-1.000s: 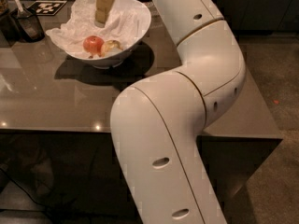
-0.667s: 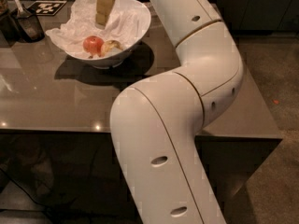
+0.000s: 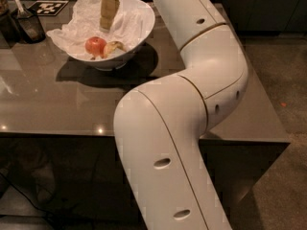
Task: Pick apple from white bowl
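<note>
Down at the bottom of the white bowl [image 3: 143, 28], a little left of its middle: the apple [image 3: 96, 45], red and glossy, free of any grip. Just beside it on the right, perhaps touching: a pale yellowish piece [image 3: 114, 46], not possible to name. Above and behind both, hanging over the bowl: the pincer [image 3: 107, 25], at the end of the thick white arm [image 3: 192, 128], tip clear of the fruit. Wide or narrow, cannot tell from this side.

As for risks, only judgement. Could come down on the yellowish piece instead of the apple, so close together. Could push the round apple along the paper-lined sloping wall and send it rolling before any closing. Could also strike the high rim, or tip the bowl on its narrow foot, if descending off centre. May catch the white crumpled paper edge [image 3: 64, 32] at the left.

Under the bowl: the counter [image 3: 72, 104], grey-brown, polished, with small lights reflected and the bowl's dark shadow. Toward the far left corner, near the bowl but apart: a dark cup [image 3: 29, 27] with a utensil standing in it, and behind it a black-and-white marker [image 3: 48, 6] lying flat. Beyond the right edge: dim speckled carpet [image 3: 283, 80], dark cabinet fronts [image 3: 259, 6] at the back.
</note>
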